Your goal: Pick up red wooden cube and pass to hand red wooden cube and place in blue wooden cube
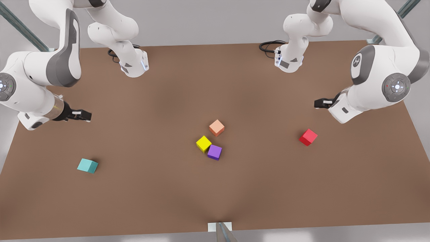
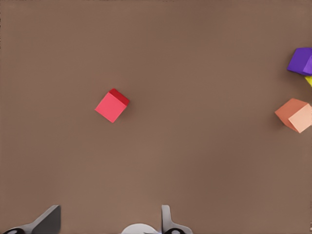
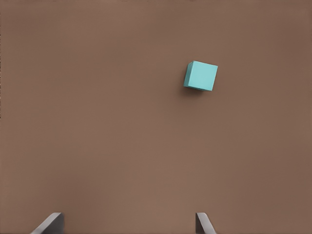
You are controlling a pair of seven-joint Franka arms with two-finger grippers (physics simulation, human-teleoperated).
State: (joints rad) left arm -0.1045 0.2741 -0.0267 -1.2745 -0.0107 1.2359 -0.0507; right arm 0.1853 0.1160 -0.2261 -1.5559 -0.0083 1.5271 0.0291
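The red wooden cube point(image 1: 308, 137) point(image 2: 112, 105) lies on the brown table toward the front view's right. My left gripper point(image 1: 318, 103) point(image 2: 107, 220) hovers above and just behind it, open and holding nothing. The blue wooden cube point(image 1: 87, 165) point(image 3: 200, 76), teal in colour, rests on the table at the front view's left. Over that side my right gripper point(image 1: 84, 115) point(image 3: 127, 223) hangs open and empty, some way behind the teal cube.
Near the table's middle sit a salmon-orange cube point(image 1: 216, 127) point(image 2: 295, 115), a yellow cube point(image 1: 203, 144) and a purple cube point(image 1: 214, 152) point(image 2: 300, 60), the last two touching. Both arm bases point(image 1: 134, 65) point(image 1: 289, 62) stand at the far edge. A camera mount point(image 1: 220, 228) is at the near edge.
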